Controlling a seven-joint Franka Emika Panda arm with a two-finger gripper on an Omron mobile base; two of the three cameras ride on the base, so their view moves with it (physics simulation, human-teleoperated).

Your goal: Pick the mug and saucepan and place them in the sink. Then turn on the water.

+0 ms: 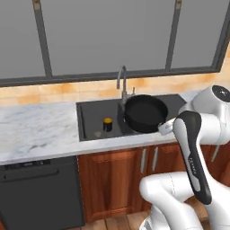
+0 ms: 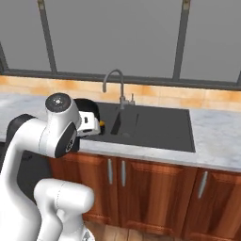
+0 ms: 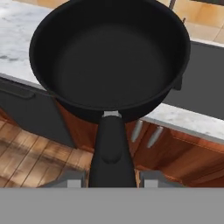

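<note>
Gripping the saucepan (image 3: 109, 57) by its handle, my jaws are carrying it in front of the sink (image 1: 87, 119), where the mug (image 1: 108, 124) is already sitting; tap untouched.

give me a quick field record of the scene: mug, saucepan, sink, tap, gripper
mug: stands upright inside the sink, on the basin floor left of the tap
saucepan: held up in front of the sink, carried by its handle
sink: dark basin set in a white marble counter
tap: grey gooseneck, no water stream visible
gripper: shut on the saucepan's handle
</note>
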